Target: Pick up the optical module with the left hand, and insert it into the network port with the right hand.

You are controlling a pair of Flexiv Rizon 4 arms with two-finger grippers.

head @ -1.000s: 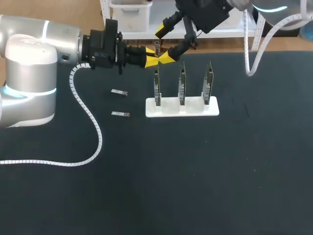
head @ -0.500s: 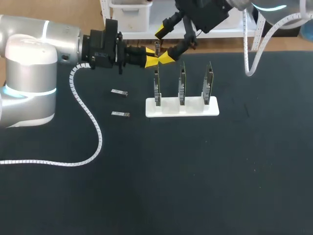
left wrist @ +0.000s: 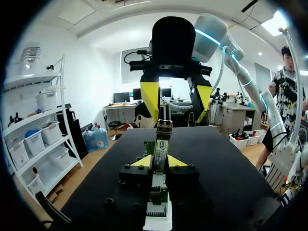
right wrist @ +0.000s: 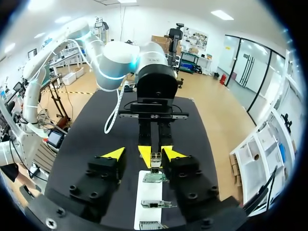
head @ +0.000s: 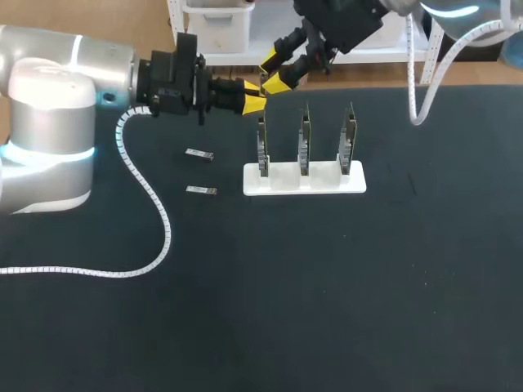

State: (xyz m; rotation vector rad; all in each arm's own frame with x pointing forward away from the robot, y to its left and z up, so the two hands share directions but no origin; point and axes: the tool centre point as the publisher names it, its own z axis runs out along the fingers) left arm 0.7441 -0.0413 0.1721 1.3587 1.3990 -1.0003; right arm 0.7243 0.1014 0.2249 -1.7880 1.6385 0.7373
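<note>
Optical module (left wrist: 161, 144) pinched between left fingers (left wrist: 140, 162), right fingers (left wrist: 150, 96) spread open either side of it

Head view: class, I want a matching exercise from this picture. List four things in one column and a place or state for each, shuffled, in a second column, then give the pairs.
Things:
1 left gripper
2 right gripper
3 white stand
4 loose modules

States:
A lying flat on the table
B open, a finger on either side of the held module
C shut on the held module
D holding three upright boards

Pairs: 1-C, 2-B, 3-D, 4-A.
</note>
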